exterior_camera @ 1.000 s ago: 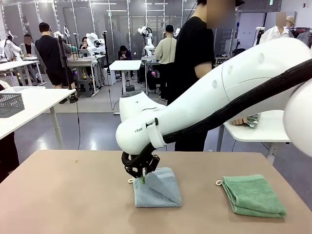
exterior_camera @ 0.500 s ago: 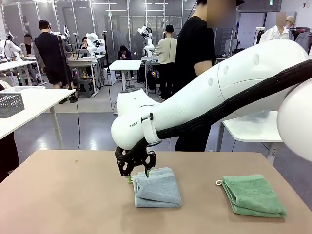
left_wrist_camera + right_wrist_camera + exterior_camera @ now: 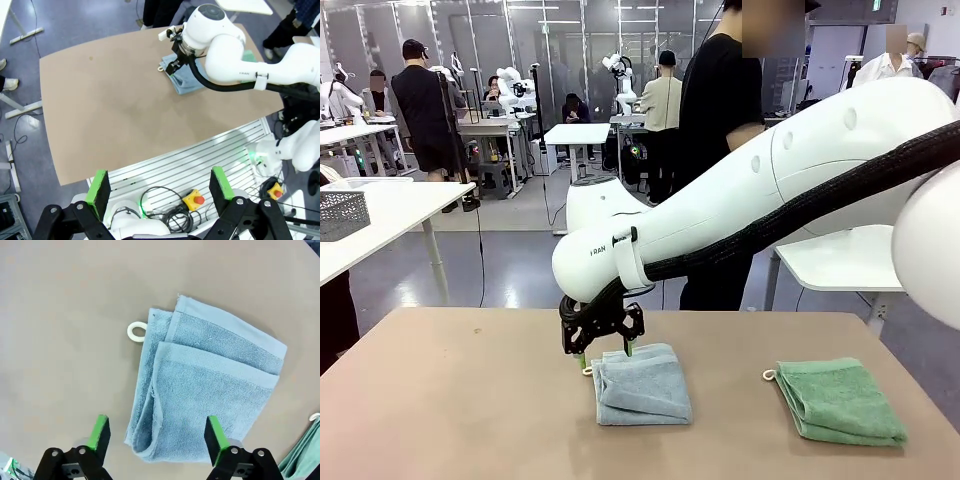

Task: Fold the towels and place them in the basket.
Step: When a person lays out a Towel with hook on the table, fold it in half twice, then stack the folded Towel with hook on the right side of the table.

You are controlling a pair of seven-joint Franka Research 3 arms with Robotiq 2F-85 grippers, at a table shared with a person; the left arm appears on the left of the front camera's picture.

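Blue-grey towel (image 3: 642, 385) lies folded mid-bench (image 3: 450, 400), white loop (image 3: 136, 332) at its corner. Right gripper (image 3: 602, 350) hangs just above its far edge, jaws apart, empty. Green towel (image 3: 840, 400) folded, well apart. Left gripper (image 3: 160, 186) spread wide, holding nothing.

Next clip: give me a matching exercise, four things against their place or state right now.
Things:
1. blue-grey towel
2. green towel
3. right tool
4. left tool

States:
A. open, high above the table's near edge
B. folded, toward the table's right side
C. open, just above a towel's far edge
D. folded, mid-table, white loop at its corner

Pairs: 1-D, 2-B, 3-C, 4-A
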